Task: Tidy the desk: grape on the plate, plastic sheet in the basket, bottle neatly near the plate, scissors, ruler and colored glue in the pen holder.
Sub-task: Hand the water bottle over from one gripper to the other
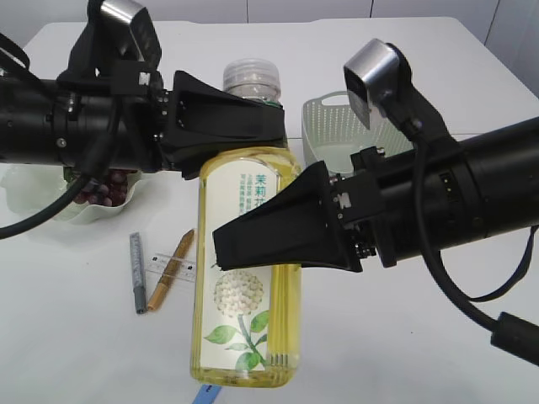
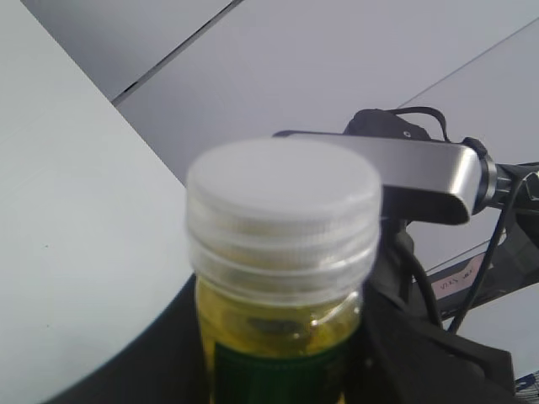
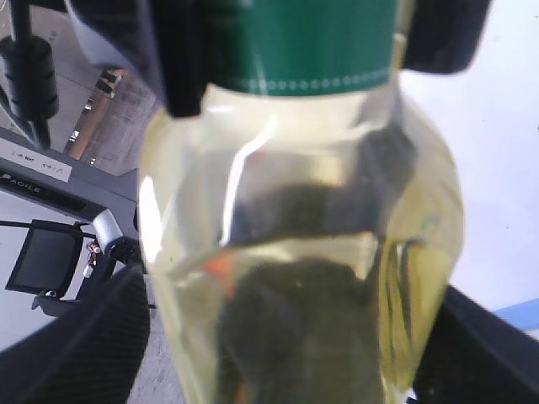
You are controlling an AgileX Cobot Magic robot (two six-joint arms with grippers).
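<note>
Above the white table [image 1: 404, 50], I hold the bottle [image 1: 248, 278] of pale yellow tea upright in mid-air, its white cap [image 1: 251, 77] at the top. My left gripper [image 1: 253, 126] is clamped across the bottle's neck, just under the cap; my right gripper [image 1: 269, 240] spans the label at the bottle's middle, and I cannot tell whether its fingers press the plastic or stand just clear.

Left of the bottle, a pale plate [image 1: 50, 206] holds dark red grapes [image 1: 105, 189], partly hidden under my left arm. Right of the bottle and farther back sits a pale green basket [image 1: 333, 126]; my right arm covers much of its inside, so its contents cannot be made out.

Low and left of the bottle, a grey pen-like stick [image 1: 136, 271], a clear ruler [image 1: 173, 268] and a brown stick [image 1: 171, 269] lie together on the table. A blue scrap [image 1: 205, 394] pokes out below the bottle's base, cut off by the frame.

My left wrist view shows the cap blurred and close; my right wrist view shows the bottle's shoulder, liquid and green band.
</note>
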